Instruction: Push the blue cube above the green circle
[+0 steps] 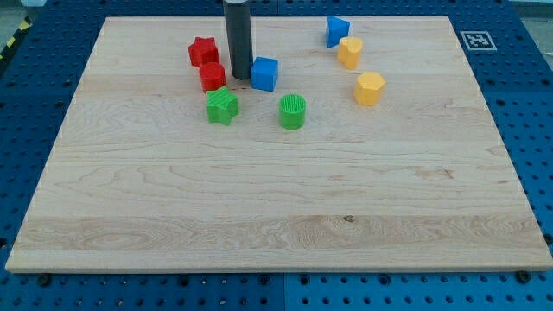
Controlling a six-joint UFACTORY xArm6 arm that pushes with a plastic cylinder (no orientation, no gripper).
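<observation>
The blue cube (264,73) is sitting on the tabletop (276,199) just up and to the view's left of the green circle (293,111), and my tip (239,77) is touching its left side. I have no gripper, so nothing is holding anything. The cube is looking small, light and hard, so it is probably sliding easily; pushing the middle of its left side should stop it spinning.

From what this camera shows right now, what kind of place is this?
Probably a robotics lab bench, not a home. A wooden board lies on a blue perforated table, a printed marker tag sits at the board's corner, and my tip rests beside small blocks such as the blue cube.
</observation>
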